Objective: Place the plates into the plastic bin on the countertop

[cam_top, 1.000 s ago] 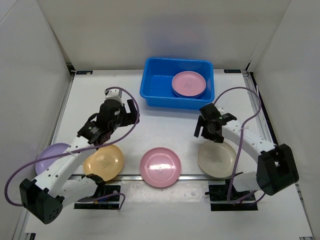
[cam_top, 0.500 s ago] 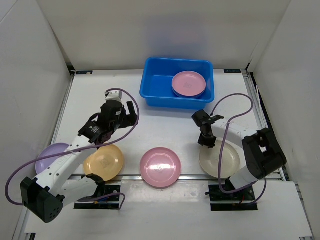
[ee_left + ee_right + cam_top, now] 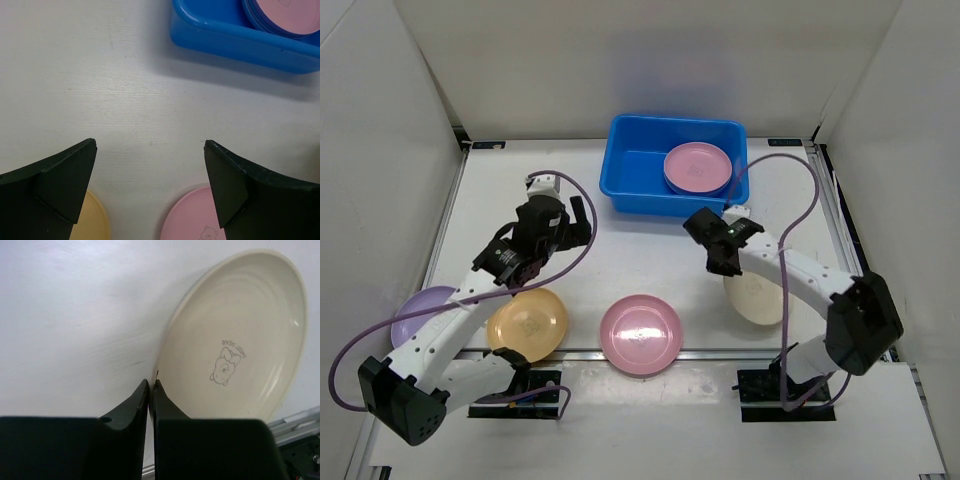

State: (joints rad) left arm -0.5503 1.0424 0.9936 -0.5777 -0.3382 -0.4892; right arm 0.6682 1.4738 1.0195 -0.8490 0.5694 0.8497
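Along the near edge of the countertop (image 3: 650, 255) a lilac plate (image 3: 418, 308), an orange-yellow plate (image 3: 527, 324) and a pink plate (image 3: 641, 335) are laid flat in a row. To their right a cream plate (image 3: 240, 335) is seen tilted, its rim pinched between the closed-down fingers of the right gripper (image 3: 151, 385). Farther in, the left gripper (image 3: 149, 145) is held wide open over bare surface with nothing gripped, and at the far side the plastic bin (image 3: 632, 196) is set, a pink-topped stack of plates (image 3: 697, 167) lying in its right half.

tiny lettering (image 3: 235, 348) above the bear emblem (image 3: 223, 368) on the cream plate (image 3: 250, 305), too small to read.
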